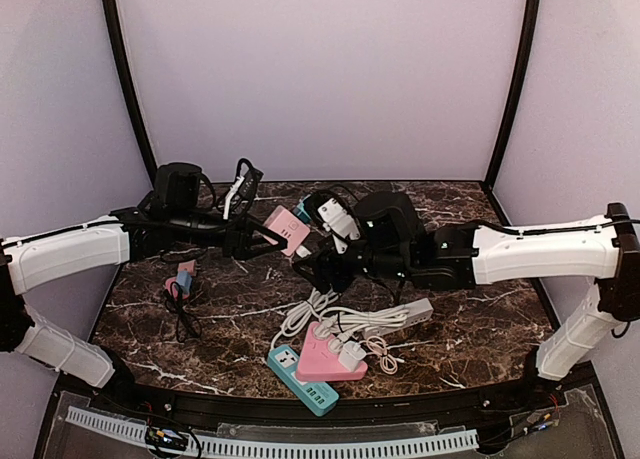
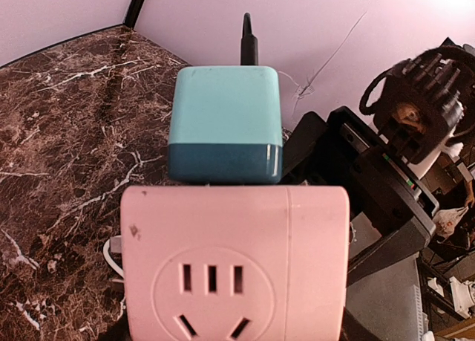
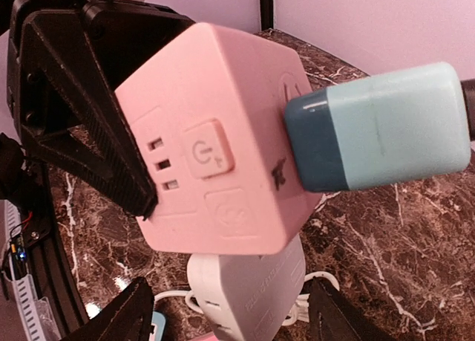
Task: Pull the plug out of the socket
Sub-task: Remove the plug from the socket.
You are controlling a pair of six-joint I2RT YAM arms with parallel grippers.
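Backdrop: pale lilac matte walls (image 1: 320, 79) on 3 sides w/ black corner posts (image 1: 125, 79); dark brown white-veined marble-look tabletop (image 1: 480, 319); soft, even light, pinkish cast.

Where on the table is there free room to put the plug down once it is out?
The table is bare right of the white power strip, and front-left between the small adapter and the teal strip. The front centre is crowded: pink strip, white cables.

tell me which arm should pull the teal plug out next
Right, probably. The left gripper is clamped on the pink socket cube, bracing it; the right gripper is open, empty and close to the teal plug.
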